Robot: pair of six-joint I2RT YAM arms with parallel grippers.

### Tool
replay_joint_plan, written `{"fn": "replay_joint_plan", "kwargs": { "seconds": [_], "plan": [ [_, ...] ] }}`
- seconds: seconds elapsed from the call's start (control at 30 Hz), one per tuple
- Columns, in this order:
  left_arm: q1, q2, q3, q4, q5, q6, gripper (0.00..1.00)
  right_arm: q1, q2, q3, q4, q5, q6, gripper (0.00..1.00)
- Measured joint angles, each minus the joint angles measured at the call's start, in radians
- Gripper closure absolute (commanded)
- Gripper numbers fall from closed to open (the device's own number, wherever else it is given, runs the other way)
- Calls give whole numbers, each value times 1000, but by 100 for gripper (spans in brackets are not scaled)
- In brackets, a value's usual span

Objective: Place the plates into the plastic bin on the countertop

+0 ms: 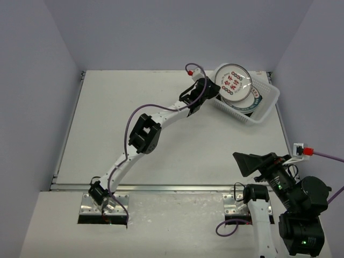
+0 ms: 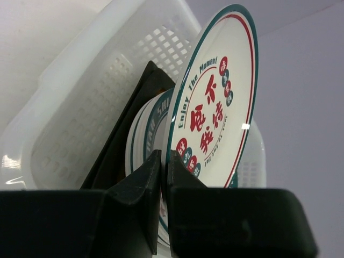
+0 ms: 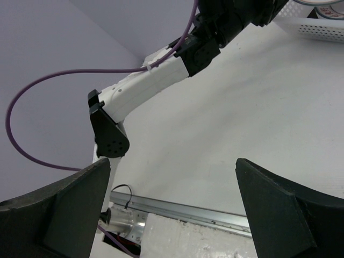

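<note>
The right gripper [image 3: 172,164] hangs with its dark fingers spread wide above the countertop [image 3: 258,102] – beyond it the left arm [image 3: 156,80], white-shelled and trailing a purple cable [image 3: 59,72], reaches toward the plastic bin [image 3: 317,28] in the top corner; a metal edge [image 3: 183,212] runs below

The round white plate [image 2: 215,107] at the plastic bin [image 2: 80,107], far right on the table, carries the one clear line: "Enjoy The Moment", in teal letters curving inside its rim rings. At its middle stand four large red Chinese characters in two columns. Smaller characters sit in red and teal dots at either end. None of them can be read with certainty. A second plate [image 2: 144,134] just behind it bears teal rim lettering, too cut off to read.
</note>
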Motion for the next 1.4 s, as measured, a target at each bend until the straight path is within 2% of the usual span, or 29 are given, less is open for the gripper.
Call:
{"fn": "replay_joint_plan", "kwargs": {
  "seconds": [0.2, 0.37, 0.43, 0.77, 0.9, 0.97, 1.03, 1.4],
  "plan": [
    [-1, 27, 0, 49, 31, -7, 81, 3, -3, -1, 2, 15, -9, 1],
    [-9, 28, 7, 68, 54, 1, 58, 5, -5, -22, 15, 15, -8, 1],
    [-18, 28, 9, 76, 52, 15, 53, 5, -5, -39, 28, 4, -1, 1],
    [-48, 26, 8, 92, 85, 26, 52, 5, -5, -51, 47, -10, 8, 1],
    [-48, 26, 8, 87, 85, 25, 43, 5, -5, -49, 47, -3, 7, 1],
    [-48, 6, -20, 91, 80, 25, 31, 5, -4, -49, 47, -4, 7, 1],
    [-50, -28, -46, 58, 73, 26, 0, 5, -3, -49, 47, -4, 7, 1],
    [-56, -71, -62, -14, 125, 0, 0, 5, -3, -44, 46, -2, 11, 1]
  ]
}}
